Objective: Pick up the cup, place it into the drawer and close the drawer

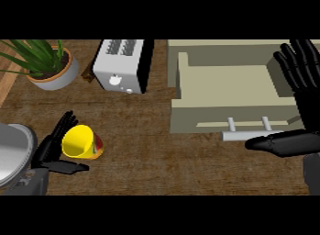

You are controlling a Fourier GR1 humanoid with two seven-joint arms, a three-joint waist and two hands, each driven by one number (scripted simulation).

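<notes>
Tipping is my main worry: the yellow cup (81, 142) stands upright on the counter (162, 156), mouth up, and a clumsy closing of the fingers could knock it over on the wood or squeeze it out from between fingers and thumb. As I judge it, a slanted hold would also make it awkward to set down inside the open drawer (223, 82), which sits well apart, beyond my right side. My left hand is spread, fingers straight along the cup's left side and thumb stretched out below it; I seem to be touching or just beside the cup, not yet clamped on it. My right hand (301, 105) stands flat and straight-fingered over the drawer's right edge, holding nothing.
</notes>
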